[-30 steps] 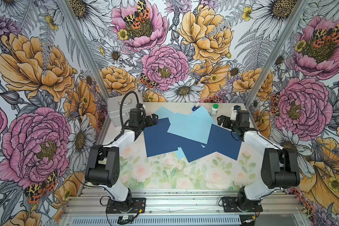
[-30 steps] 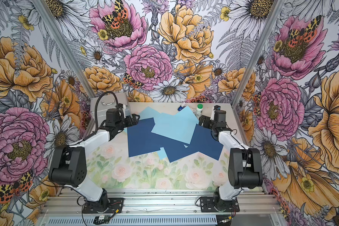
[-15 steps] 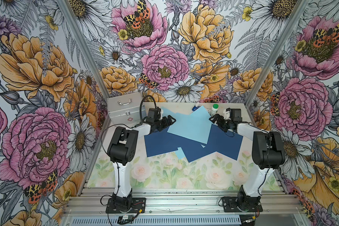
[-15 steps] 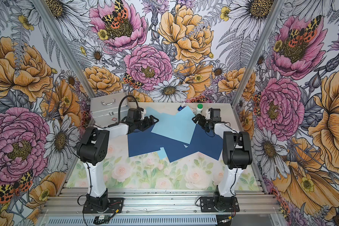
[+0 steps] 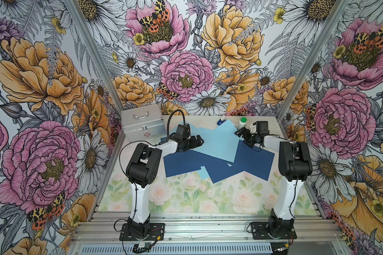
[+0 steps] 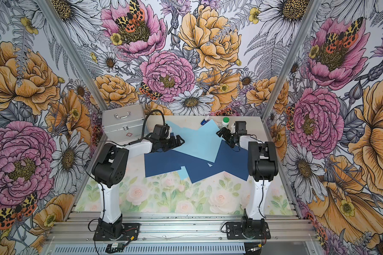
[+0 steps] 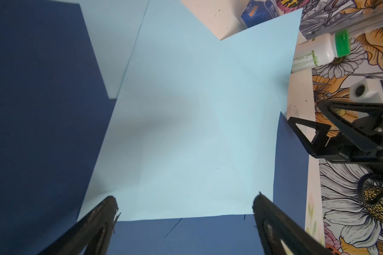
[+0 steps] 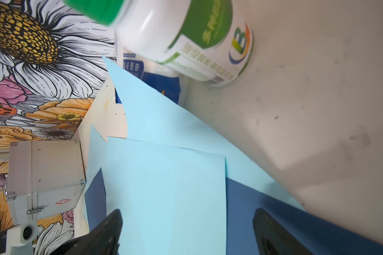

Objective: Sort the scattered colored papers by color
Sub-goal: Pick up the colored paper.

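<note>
The colored papers lie overlapped at the back middle of the table. A light blue sheet [image 5: 217,141] [image 6: 199,141] lies on top. Navy sheets spread to the left [image 5: 181,163] and right [image 5: 254,163], and a light blue corner [image 5: 205,173] pokes out in front. My left gripper [image 5: 198,141] [image 7: 186,201] hovers open at the near edge of the top light blue sheet [image 7: 197,132], holding nothing. My right gripper [image 5: 242,138] [image 8: 187,215] stands open over the sheets' right side, above a light blue sheet [image 8: 164,187] and a navy one [image 8: 252,209].
A silver case [image 5: 143,124] stands at the back left corner. A white bottle with a green cap [image 5: 242,122] and a small blue-and-white packet [image 5: 221,121] sit at the back edge, close behind my right gripper. The cell's walls enclose the table on three sides.
Both arms have lowered their grippers and reached inward. The left gripper moved right onto the light blue sheet; the right moved left toward it. The papers have not shifted.
</note>
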`<state>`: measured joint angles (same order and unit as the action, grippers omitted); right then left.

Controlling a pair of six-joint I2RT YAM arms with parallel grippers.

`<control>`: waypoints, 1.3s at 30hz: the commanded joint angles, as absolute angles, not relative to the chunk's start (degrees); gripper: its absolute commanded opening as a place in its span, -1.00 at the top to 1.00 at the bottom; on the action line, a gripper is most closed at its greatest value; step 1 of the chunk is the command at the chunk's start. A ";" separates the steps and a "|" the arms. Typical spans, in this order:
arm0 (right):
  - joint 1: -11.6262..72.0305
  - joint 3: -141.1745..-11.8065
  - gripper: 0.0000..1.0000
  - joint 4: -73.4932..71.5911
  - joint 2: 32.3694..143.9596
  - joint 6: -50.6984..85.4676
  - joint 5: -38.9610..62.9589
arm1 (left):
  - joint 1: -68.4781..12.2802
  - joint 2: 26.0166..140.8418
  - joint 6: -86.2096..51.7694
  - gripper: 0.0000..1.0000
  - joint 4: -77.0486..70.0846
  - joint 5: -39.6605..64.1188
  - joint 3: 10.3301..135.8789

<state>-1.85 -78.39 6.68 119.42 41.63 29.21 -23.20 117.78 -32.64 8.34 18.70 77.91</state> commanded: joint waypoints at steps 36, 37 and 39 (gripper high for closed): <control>1.14 -82.97 -0.54 5.91 124.47 45.52 35.37 | -23.59 127.31 -38.01 -0.96 5.55 24.83 81.27; 1.23 -82.92 -0.54 5.93 124.37 45.48 35.41 | -23.64 127.35 -38.09 -0.97 5.29 25.48 81.38; 1.32 -82.64 -0.55 5.89 124.32 45.60 35.08 | -23.73 127.36 -38.56 -0.97 4.63 27.15 81.89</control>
<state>0.69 -83.57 5.76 125.45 45.23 33.98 -23.03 124.20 -36.58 2.26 23.18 81.87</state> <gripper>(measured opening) 0.773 0.982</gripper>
